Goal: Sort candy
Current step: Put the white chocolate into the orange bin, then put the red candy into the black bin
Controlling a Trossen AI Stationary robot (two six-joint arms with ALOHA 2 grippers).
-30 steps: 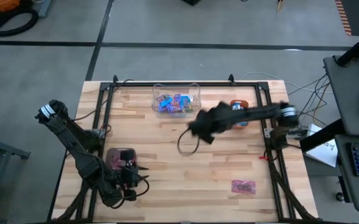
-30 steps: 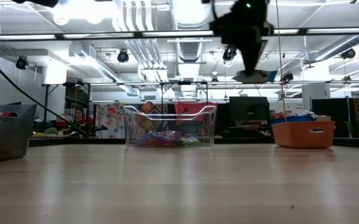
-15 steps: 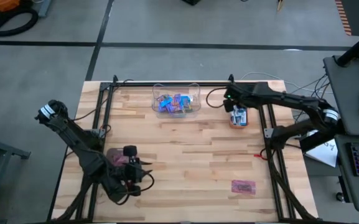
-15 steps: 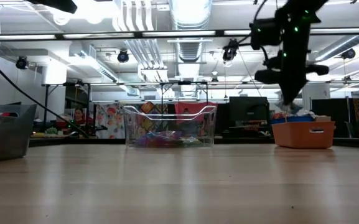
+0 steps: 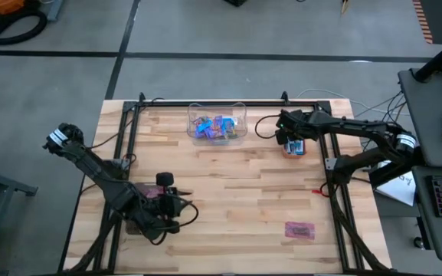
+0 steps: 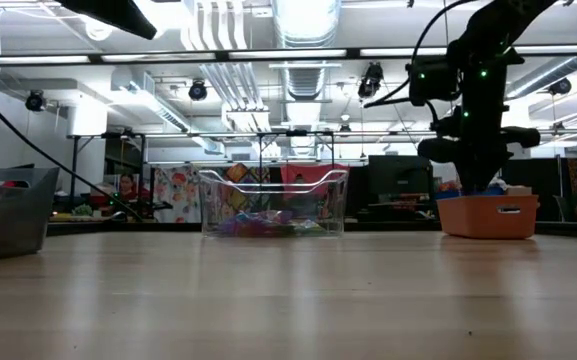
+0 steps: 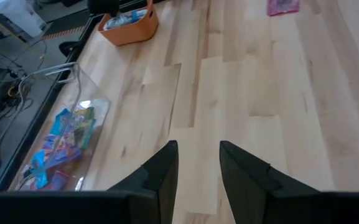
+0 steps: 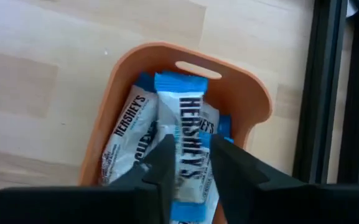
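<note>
Orange bowl (image 8: 254, 99) by the desk's (image 5: 228, 192) back-right rail sat under the right end effector (image 8: 188, 165), slightly parted over blue-and-white candy (image 8: 188, 124); left end effector (image 7: 198, 165) parted, empty.

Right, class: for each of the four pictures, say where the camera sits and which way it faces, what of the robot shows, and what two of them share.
High view: overhead, straight down; both arms, clear box.
Low view: table height, level across; right arm above orange bowl.
Left wrist view: on the left arm, over the table; left gripper open, empty.
Right wrist view: above the bowl; right gripper astride a blue-and-white candy.
Shared: both wrist views show the orange bowl.
</note>
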